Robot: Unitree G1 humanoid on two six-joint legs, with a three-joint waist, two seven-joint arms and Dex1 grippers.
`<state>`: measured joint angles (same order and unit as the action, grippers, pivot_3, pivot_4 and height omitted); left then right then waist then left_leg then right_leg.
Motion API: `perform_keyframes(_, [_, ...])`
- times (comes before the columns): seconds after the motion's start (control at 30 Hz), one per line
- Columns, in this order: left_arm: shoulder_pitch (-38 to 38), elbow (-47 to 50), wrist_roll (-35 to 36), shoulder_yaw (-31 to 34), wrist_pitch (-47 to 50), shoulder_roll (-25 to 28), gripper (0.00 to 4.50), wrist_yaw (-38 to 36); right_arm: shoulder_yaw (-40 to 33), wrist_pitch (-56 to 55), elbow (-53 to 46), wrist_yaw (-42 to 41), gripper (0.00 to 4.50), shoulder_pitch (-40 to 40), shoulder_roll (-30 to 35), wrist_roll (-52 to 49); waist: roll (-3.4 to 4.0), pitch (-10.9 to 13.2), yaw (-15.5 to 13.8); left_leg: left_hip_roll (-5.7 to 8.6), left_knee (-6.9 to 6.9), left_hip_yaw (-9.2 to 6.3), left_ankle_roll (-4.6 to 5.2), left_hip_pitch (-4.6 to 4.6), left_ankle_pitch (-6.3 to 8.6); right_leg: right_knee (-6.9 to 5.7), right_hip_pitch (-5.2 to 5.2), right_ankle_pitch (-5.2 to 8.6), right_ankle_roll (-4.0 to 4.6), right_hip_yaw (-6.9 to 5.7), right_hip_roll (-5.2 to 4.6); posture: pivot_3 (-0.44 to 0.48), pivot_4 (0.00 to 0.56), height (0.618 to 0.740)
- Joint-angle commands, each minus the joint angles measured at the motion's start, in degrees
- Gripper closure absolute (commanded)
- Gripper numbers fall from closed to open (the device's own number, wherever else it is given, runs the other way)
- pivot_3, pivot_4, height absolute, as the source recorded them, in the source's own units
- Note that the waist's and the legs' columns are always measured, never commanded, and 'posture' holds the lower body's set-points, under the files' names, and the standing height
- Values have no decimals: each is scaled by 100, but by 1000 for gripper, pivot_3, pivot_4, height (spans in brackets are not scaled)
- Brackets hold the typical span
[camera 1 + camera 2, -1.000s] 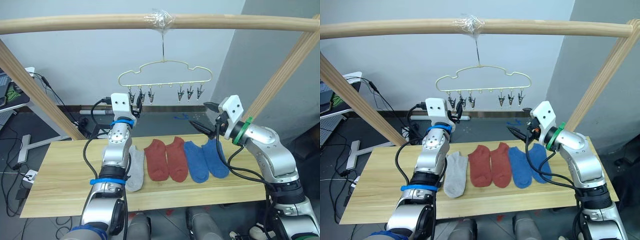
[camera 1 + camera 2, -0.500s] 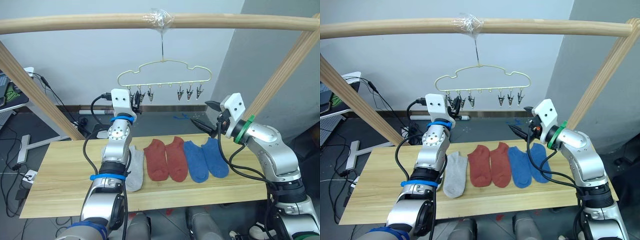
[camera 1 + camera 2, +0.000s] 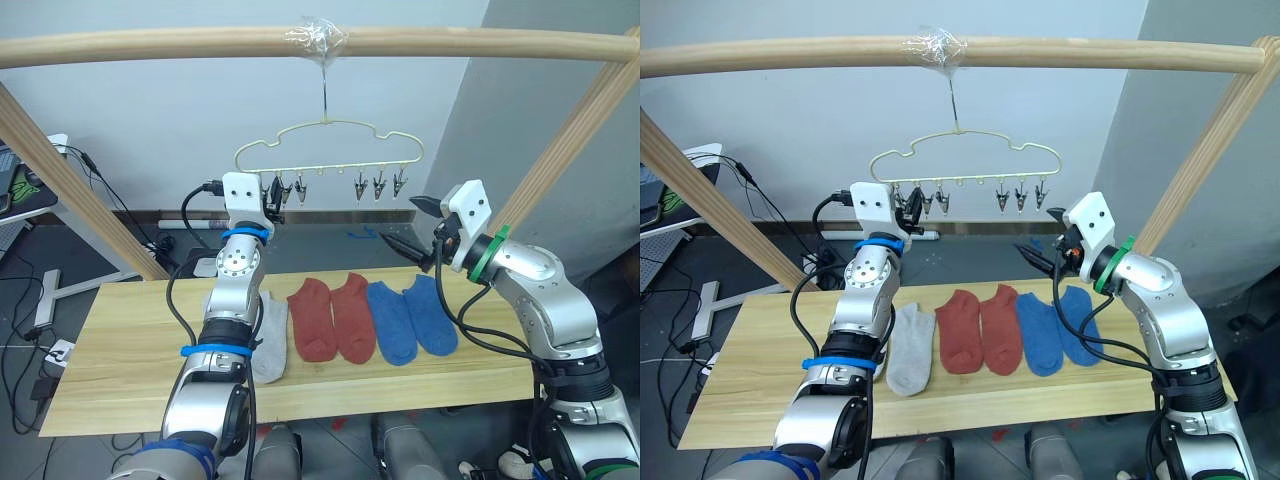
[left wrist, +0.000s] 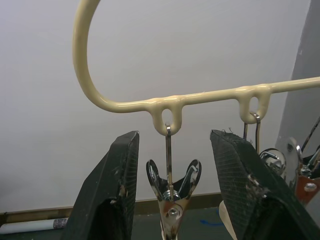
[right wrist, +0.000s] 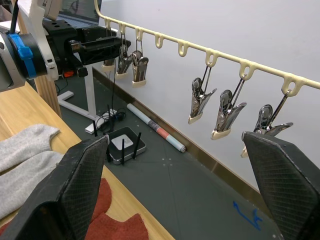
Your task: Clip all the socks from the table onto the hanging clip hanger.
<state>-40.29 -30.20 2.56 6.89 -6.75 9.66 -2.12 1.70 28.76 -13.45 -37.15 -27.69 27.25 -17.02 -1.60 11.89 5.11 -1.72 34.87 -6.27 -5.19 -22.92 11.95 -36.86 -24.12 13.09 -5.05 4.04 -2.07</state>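
While all socks [image 3: 345, 318] lie flat in a row on the tabletop [image 3: 120, 340], below the clip hanger [image 3: 328, 150], none is clipped yet. Left hand [image 4: 172, 165] is up at the hanger's leftmost clip [image 4: 171, 197], fingers partly open either side of it, holding nothing. Right hand [image 3: 405, 222] hovers near the hanger's other end, wide open and empty. Best next: squeeze that clip squarely at its wings, keep the hanger from swinging, bring a grey sock up with the other hand.

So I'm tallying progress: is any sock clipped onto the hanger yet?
No, the clips on the clip hanger hang empty and the socks lie flat on the table.
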Motion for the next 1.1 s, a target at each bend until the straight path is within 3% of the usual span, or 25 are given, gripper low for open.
perform_keyframes(0.03, [-89,50,-88,-39,-159,68,2203,-8,-145,-22,-224,23,0,-104,57,-70,0,0,0,0,0,0,0,0,0,0,0,0,0,0,0,-131,191,740])
perform_keyframes(0.1, [-86,48,-110,-44,-153,77,2203,-1,-147,-18,-231,28,0,-104,56,-72,0,0,0,0,0,0,0,0,0,0,0,0,0,0,0,-131,191,740])
perform_keyframes(0.17, [-72,41,-158,-60,-130,94,2557,17,-144,-5,-249,31,0,-106,54,-75,0,0,0,0,0,0,0,0,0,1,0,0,0,0,0,-131,191,740])
perform_keyframes(0.3, [-64,10,-146,-35,-130,81,3695,24,-152,17,-254,49,0,-114,35,-84,0,0,0,0,0,0,0,0,0,0,0,0,0,0,0,-131,189,740])
perform_keyframes(0.43, [-84,4,-136,-27,-141,87,4422,11,-160,39,-257,68,0,-118,17,-100,0,0,0,0,0,0,0,0,0,-1,0,0,0,0,0,-131,189,740])
perform_keyframes(0.83, [-49,315,170,11,393,334,4483,-592,254,126,-147,502,0,508,11,487,0,0,-14,0,-1,0,0,0,0,-1,1,0,0,0,0,-70,188,740])
perform_keyframes(0.93, [114,935,1044,297,1820,818,4483,-1567,261,-36,718,1180,0,1159,-92,1057,-2,-1,-18,0,-1,-4,0,3,0,-5,3,1,1,-2,1,-45,191,740])
perform_keyframes(1.1, [209,1599,1974,598,3475,1277,4483,-2170,215,-273,1869,1305,0,1247,-187,1263,12,7,1,-1,0,2,1,9,-1,-12,0,0,1,4,1,-26,190,740])
